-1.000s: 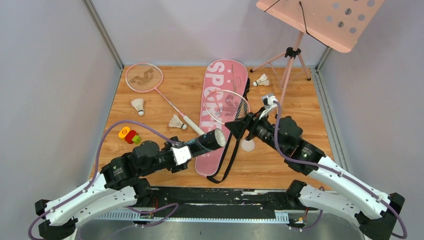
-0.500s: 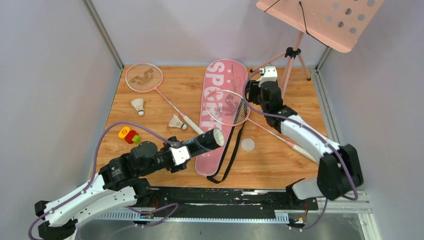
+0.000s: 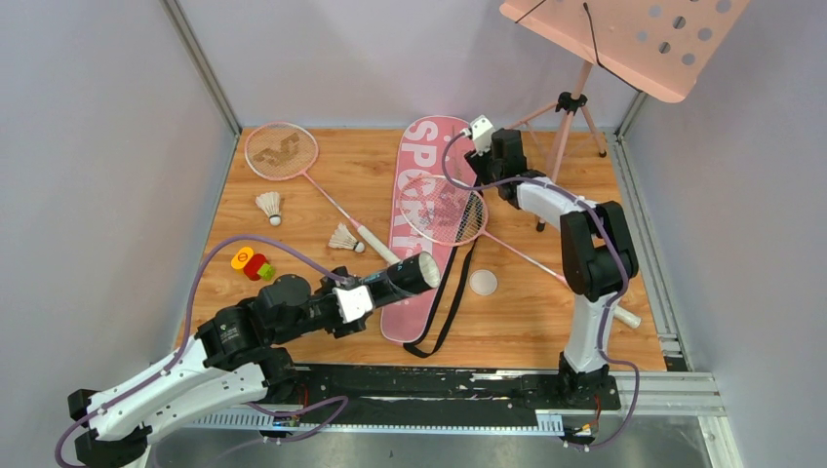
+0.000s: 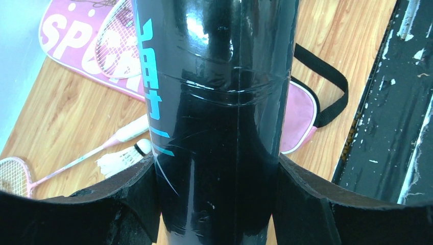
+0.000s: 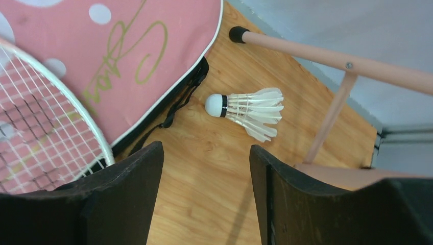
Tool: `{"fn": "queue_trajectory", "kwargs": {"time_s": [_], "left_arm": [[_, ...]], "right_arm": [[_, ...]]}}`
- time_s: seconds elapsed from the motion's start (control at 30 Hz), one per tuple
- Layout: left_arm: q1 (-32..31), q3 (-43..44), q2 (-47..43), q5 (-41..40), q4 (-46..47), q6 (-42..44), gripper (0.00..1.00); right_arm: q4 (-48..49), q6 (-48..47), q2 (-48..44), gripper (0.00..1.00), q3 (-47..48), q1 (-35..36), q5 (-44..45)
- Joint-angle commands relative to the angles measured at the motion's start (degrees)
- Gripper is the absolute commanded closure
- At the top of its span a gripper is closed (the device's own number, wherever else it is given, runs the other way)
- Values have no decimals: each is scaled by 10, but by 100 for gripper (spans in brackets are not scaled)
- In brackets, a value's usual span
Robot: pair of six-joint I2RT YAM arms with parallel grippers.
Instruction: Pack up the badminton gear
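1. Pincer of the left arm clamps the black tube around its body and holds it clear of the table. The tube's open mouth faces the table's middle, apparently ready to take shuttlecocks.
2. Right pincer hangs empty with jaws apart over bare wood, just short of a white shuttlecock and seemingly lined up for a pick.
3. That shuttlecock lies on its side between the edge of the pink bag and a music stand leg, a tight spot to approach.
4. One racket rests with its head on the bag. The other racket, a second shuttlecock and a third shuttlecock lie to the left, unpacked.
5. Round white lid sits just beside the bag's strap, likely the tube's cap.
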Motion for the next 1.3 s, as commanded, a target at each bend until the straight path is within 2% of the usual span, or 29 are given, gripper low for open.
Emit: {"fn": "queue_trajectory", "kwargs": {"time_s": [0.0, 0.17, 0.37, 0.5, 1.07, 1.27], "left_arm": [[-1, 22, 1, 25, 30, 4, 50], [0, 22, 1, 43, 33, 5, 49], [0, 22, -5, 43, 32, 6, 49], [0, 20, -1, 42, 33, 8, 49], [0, 19, 10, 44, 33, 12, 48], [0, 20, 11, 44, 33, 14, 48]], "right_arm": [[-49, -154, 24, 37, 60, -27, -96], [-68, -282, 53, 40, 66, -42, -152], [-67, -380, 103, 45, 113, -56, -149], [-67, -418, 133, 44, 143, -57, -162], [-92, -536, 213, 48, 202, -67, -117], [-89, -560, 226, 58, 206, -69, -112]]}}
